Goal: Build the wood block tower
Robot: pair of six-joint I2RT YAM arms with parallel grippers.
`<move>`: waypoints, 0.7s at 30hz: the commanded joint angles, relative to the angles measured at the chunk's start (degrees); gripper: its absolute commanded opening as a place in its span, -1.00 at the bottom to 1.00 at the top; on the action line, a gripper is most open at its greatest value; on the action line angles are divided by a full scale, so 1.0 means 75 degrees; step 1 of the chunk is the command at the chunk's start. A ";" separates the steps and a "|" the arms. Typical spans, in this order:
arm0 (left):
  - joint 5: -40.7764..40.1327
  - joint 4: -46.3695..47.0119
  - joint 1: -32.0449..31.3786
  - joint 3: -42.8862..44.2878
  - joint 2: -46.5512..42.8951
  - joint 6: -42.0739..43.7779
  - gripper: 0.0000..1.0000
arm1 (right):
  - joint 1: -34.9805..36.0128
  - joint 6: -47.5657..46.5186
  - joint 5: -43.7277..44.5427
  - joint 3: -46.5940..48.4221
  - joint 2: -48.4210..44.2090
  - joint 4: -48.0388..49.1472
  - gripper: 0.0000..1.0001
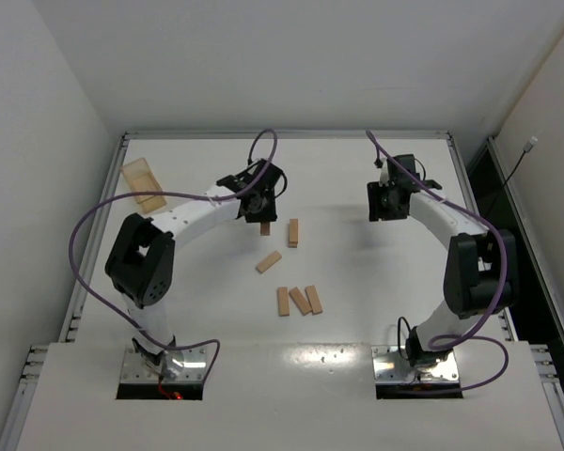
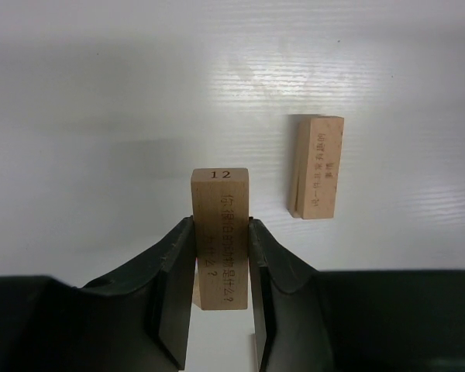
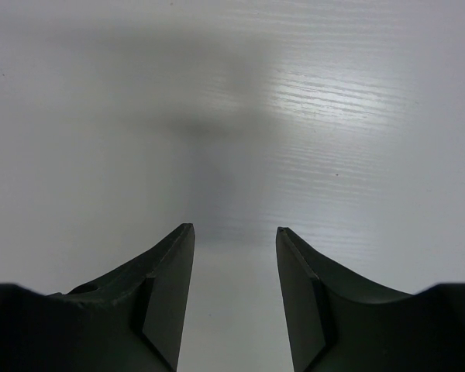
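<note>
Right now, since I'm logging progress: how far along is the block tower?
Done: two blocks stacked. In hand: the left claw grips one wood block beside the stack of two; the right claw is open, empty. Left: four loose blocks lie unstacked, so nearly all the stacking.

An amber box (image 1: 143,184) lay near the far-left corner of the table (image 1: 376,291). At mid-table the left tool (image 2: 221,222) held a wood block (image 2: 220,194). A stack of two blocks lay just to its right, apart from it. Toward the near edge lay a single block (image 1: 269,262), and nearer still three blocks (image 1: 301,301) close together. The right tool (image 3: 234,232) hung over the table's right half.
</note>
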 commanded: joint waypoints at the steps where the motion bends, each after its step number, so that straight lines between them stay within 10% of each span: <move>1: 0.0316 -0.0739 -0.0116 0.0426 0.0104 -0.0644 -1.00 | -0.0032 0.0155 -0.0124 -0.0016 -0.0339 0.0309 -0.12; 21: -0.0035 -0.1068 -0.0679 0.2489 0.2063 -0.0796 -1.00 | -0.0032 0.0155 -0.0124 -0.0169 -0.0339 0.0379 -0.12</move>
